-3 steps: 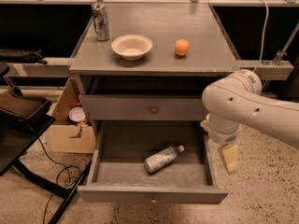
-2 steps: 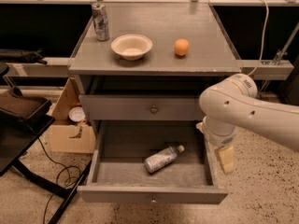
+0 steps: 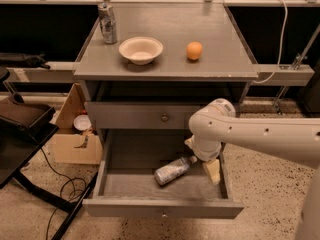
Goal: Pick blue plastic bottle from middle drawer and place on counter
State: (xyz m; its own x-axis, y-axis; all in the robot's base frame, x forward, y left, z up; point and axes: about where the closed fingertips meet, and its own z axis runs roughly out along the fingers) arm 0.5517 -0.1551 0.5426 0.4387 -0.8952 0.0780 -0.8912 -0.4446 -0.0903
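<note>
The blue plastic bottle (image 3: 174, 170) in the middle drawer (image 3: 160, 207) looks light, slippery and apt to roll; I would grasp its middle. The gripper (image 3: 210, 168) hangs beside its cap, open.

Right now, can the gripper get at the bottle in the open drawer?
Probably yes. The drawer is pulled out, the bottle lies on its side uncovered, and the gripper hangs inside the drawer close beside it.
</note>
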